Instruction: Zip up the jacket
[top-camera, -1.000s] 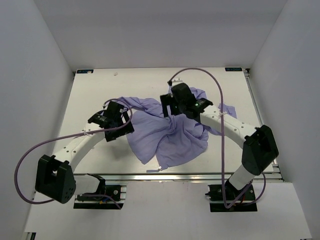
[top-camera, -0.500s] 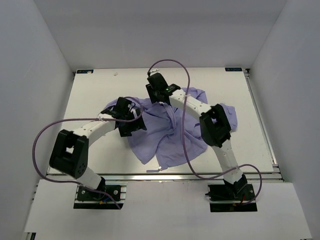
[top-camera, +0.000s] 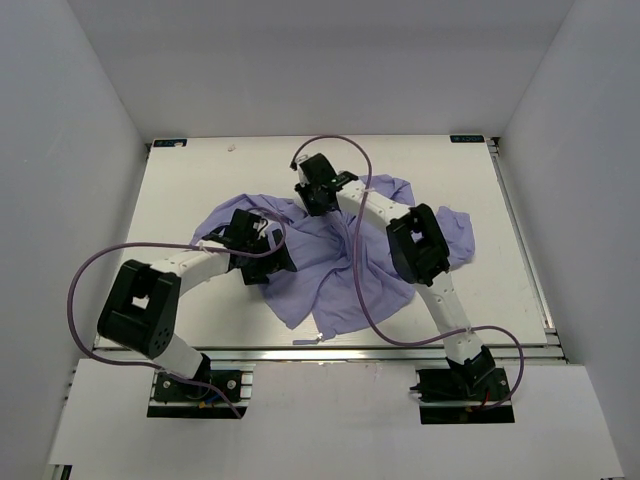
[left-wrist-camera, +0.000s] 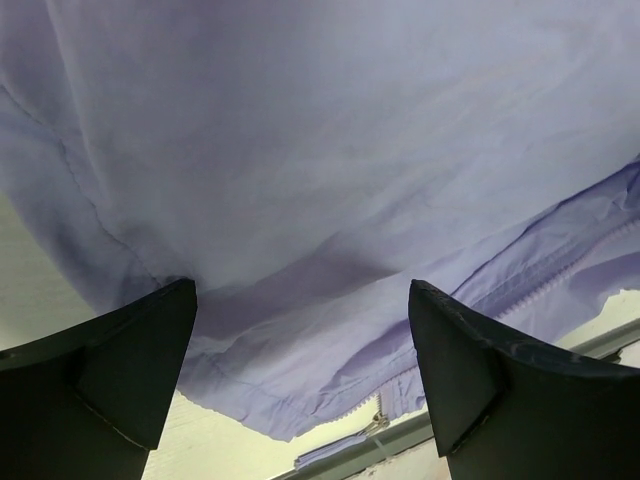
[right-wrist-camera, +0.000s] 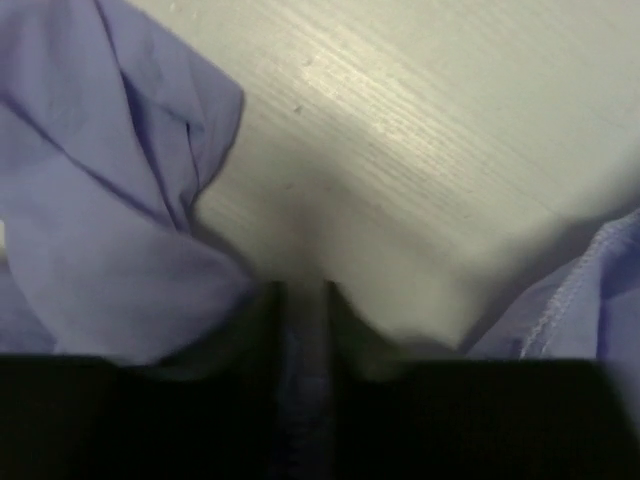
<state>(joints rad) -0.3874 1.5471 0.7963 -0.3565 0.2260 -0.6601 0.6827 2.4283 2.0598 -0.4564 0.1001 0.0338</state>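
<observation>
Jacket (top-camera: 330, 270): we see it crumpled on the counter (top-camera: 190, 180).
Left hand (left-wrist-camera: 302, 295): open, facing fabric.
Right hand (right-wrist-camera: 305, 300): pinching jacket edge.

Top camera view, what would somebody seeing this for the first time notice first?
A crumpled lavender jacket sprawls in the middle of the table, with both arms reaching into it. The left gripper hangs open over the fabric near the zipper teeth. The right gripper looks pinched shut on a fold at the jacket's far edge.
</observation>
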